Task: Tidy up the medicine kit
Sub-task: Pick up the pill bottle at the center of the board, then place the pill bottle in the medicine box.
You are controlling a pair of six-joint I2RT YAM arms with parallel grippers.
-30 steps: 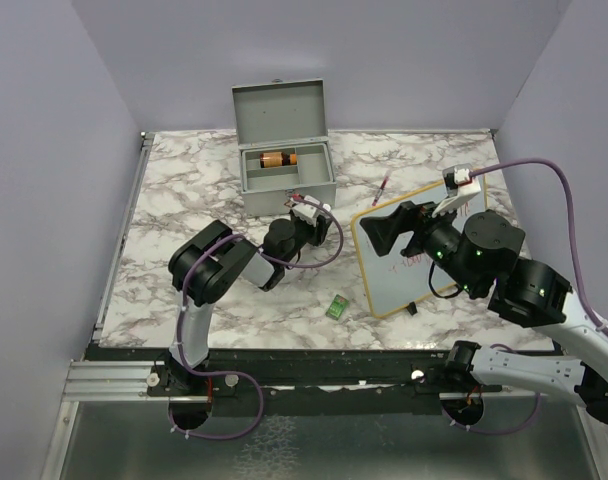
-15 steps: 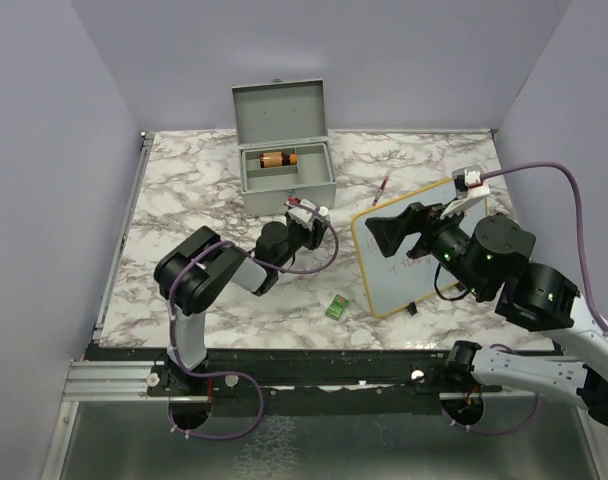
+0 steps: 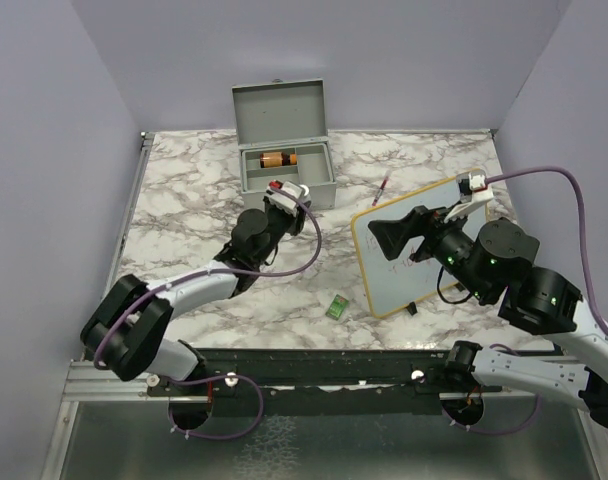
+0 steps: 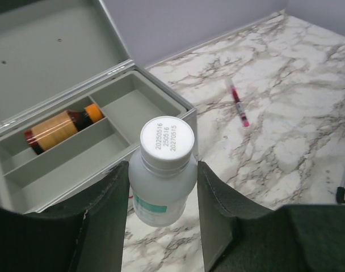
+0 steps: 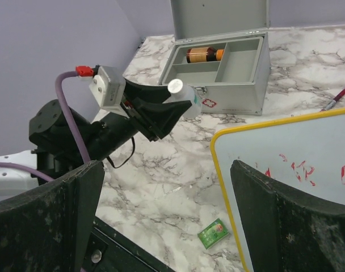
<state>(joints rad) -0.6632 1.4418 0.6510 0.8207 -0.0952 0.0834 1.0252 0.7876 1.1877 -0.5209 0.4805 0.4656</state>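
White marble-patterned tabletop [image 3: 184, 190] with grey veining, rectangular, closed in on three sides by plain matt lavender panels: back wall [image 3: 414, 60], left wall [image 3: 44, 180] and right wall [image 3: 574, 90], each meeting the slab at its edge. Along the near edge, a black mounting strip [image 3: 314, 365] and a ribbed silver aluminium rail [image 3: 109, 378]; below these, a dull grey sheet-metal surface [image 3: 314, 450]; down the left margin, a thin metal edge trim [image 3: 124, 240]. Even, diffuse lighting from above, with soft, short shadows on the stone pattern.

Grey medicine kit [image 3: 281, 112], amber bottle [image 3: 276, 158], white-capped bottle [image 4: 164, 173], grey-veined marble table [image 3: 184, 200].
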